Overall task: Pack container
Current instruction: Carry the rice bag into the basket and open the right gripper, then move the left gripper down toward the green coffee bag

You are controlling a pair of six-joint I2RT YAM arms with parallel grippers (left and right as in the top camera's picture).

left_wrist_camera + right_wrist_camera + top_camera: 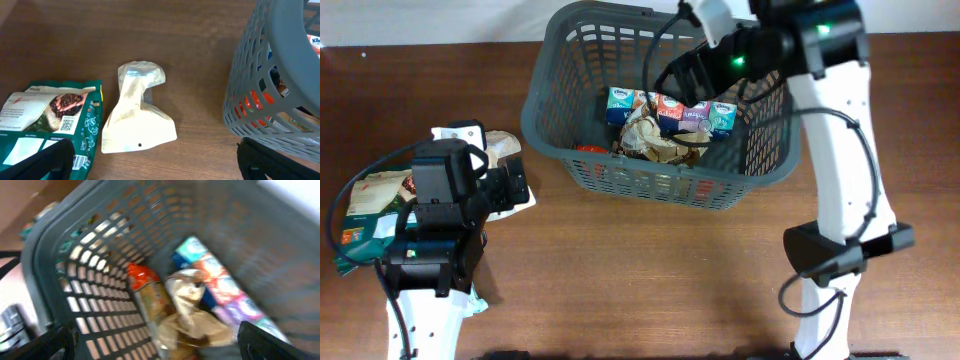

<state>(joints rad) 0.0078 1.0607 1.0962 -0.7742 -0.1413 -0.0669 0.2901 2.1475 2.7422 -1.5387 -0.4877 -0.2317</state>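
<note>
overhead shows the container (650, 183) at centre, partly packed, our right gripper (685, 75) spread empty over it. next, we judge, the left gripper (155, 167), also spread empty, must close on the cream pouch (137, 112).

Brown wooden table (620, 270); pale strip (420, 20) beyond, possibly a wall.

Wooden table (620, 265): basket (650, 186), green bag (45, 125), cream pouch (136, 122)
</note>
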